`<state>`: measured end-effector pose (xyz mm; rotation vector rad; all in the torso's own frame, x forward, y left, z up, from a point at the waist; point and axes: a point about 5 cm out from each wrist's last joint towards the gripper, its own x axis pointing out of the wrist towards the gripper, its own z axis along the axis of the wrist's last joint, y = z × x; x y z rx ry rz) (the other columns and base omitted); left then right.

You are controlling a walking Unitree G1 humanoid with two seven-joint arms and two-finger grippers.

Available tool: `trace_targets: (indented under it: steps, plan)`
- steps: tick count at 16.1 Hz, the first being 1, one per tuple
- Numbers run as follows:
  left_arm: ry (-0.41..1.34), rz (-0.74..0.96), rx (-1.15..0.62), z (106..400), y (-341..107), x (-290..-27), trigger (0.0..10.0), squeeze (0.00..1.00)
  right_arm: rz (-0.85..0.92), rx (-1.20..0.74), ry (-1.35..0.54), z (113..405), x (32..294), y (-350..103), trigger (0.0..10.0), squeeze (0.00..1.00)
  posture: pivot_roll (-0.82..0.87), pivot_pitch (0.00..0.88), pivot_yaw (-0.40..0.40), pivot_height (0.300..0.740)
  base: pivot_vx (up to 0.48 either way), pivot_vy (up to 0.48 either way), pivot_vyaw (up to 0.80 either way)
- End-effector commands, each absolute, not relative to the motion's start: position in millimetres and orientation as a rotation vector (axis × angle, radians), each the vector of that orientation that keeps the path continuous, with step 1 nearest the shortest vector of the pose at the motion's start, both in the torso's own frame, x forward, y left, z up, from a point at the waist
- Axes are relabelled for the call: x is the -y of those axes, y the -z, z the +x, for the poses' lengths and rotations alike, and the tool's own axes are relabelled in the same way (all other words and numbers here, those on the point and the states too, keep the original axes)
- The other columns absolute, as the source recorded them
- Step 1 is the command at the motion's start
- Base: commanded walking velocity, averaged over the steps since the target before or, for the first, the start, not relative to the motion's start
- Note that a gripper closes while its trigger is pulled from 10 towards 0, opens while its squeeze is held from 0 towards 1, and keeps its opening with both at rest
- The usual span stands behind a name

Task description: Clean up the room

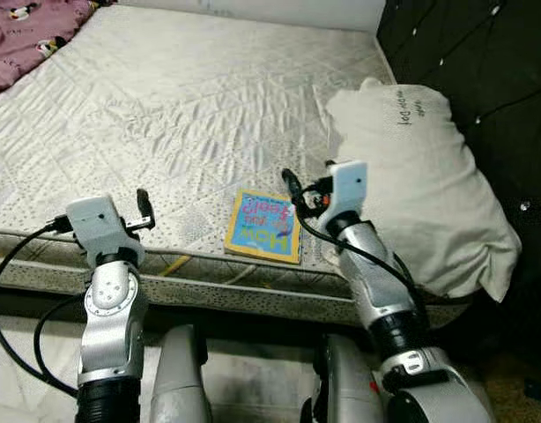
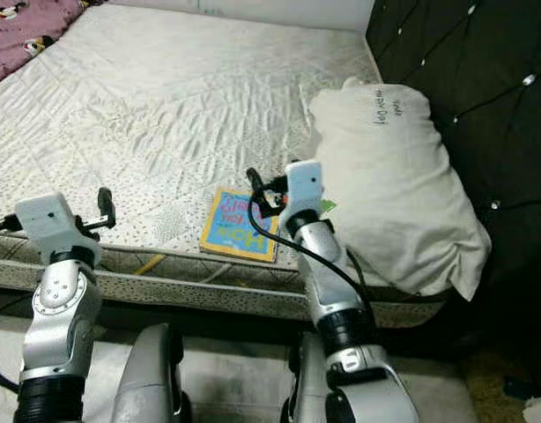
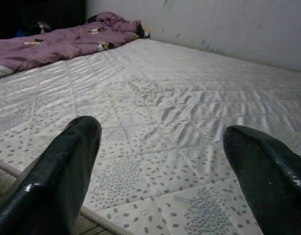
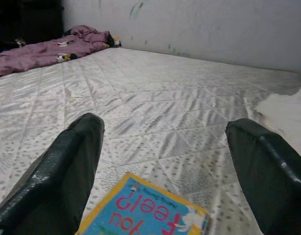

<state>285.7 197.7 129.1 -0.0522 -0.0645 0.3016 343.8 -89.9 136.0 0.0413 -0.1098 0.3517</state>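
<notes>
A thin blue book with a yellow border (image 1: pixel 264 226) lies flat on the white quilted mattress (image 1: pixel 191 97), close to its front edge. My right gripper (image 1: pixel 297 196) hovers well above the book's right side. In the right wrist view it is open (image 4: pixel 165 156), and the book (image 4: pixel 145 213) lies below and between its fingers. My left gripper (image 1: pixel 144 210) is held over the mattress's front edge, to the left of the book. It is open (image 3: pixel 160 161) with nothing between its fingers.
A large white pillow (image 1: pixel 420 176) leans at the right of the bed against a dark tufted headboard (image 1: pixel 482 53). A purple patterned blanket (image 1: pixel 28 31) is bunched at the far left corner. Pale floor (image 1: pixel 253 379) shows below the mattress edge.
</notes>
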Motion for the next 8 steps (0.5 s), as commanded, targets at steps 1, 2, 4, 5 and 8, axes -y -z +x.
trace_targets:
  steps: [1,2,4,5,8]
  plan:
    - [-0.296,-0.047,0.079,287.9,-133.9,-194.3,10.0,0.0,0.049,0.133,-0.335,348.8,93.0,-143.2,10.0,0.0,0.09,0.0,-0.058,0.631,0.0,0.0,0.0]
    - [-0.301,-0.036,0.089,287.6,-134.7,-193.5,10.0,0.0,0.061,0.137,-0.325,351.5,93.8,-144.9,10.0,0.0,0.09,0.0,-0.059,0.641,0.0,0.0,0.0]
    - [-0.271,-0.014,0.117,288.9,-138.1,-191.3,10.0,0.0,0.094,0.138,-0.298,355.6,96.0,-147.0,10.0,0.0,0.09,0.0,-0.059,0.666,0.0,0.0,0.0]
    - [-0.251,-0.025,0.116,289.9,-136.0,-190.7,10.0,0.0,0.105,0.13,-0.292,355.9,94.6,-144.2,10.0,0.0,0.08,0.0,-0.051,0.68,0.0,0.0,0.0]
    - [-0.244,-0.038,0.104,292.1,-133.3,-187.4,10.0,0.0,0.118,0.127,-0.286,353.3,91.1,-140.2,10.0,0.0,0.07,0.0,-0.035,0.71,0.0,0.0,0.0]
